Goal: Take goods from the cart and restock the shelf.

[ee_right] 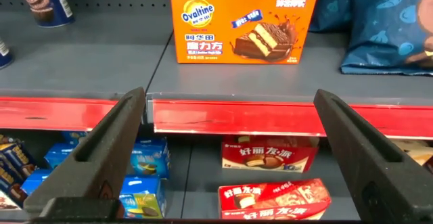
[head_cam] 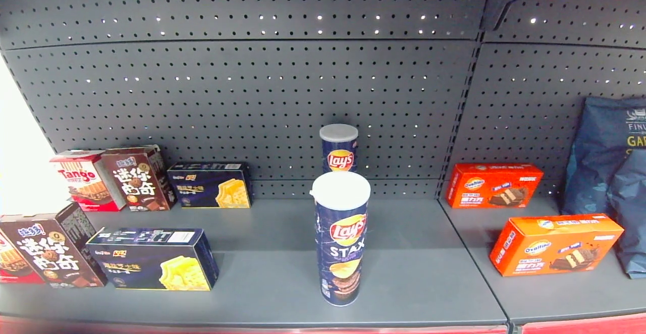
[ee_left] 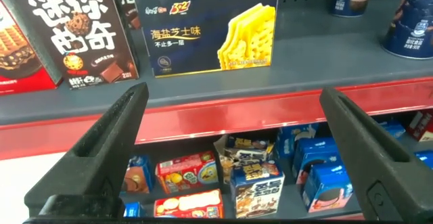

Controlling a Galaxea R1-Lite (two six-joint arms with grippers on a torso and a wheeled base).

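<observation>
Since each product keeps its own front-to-back lane, the shelf (head_cam: 414, 273) reads as rows of facings: the front crisp tube (head_cam: 341, 238) stands upright near the edge with the rear crisp tube (head_cam: 338, 147) directly behind it by the pegboard back, the dark blue cracker boxes (head_cam: 154, 258) to their left and the orange cake boxes (head_cam: 555, 243) to their right. Both pincers are spread wide and carry nothing (so, I judge, no item is in hand for stocking). The left pincer (ee_left: 233, 99) hangs before the red edge strip (ee_left: 223, 119) below a cracker box, the right pincer (ee_right: 230, 99) below a cake box.
</observation>
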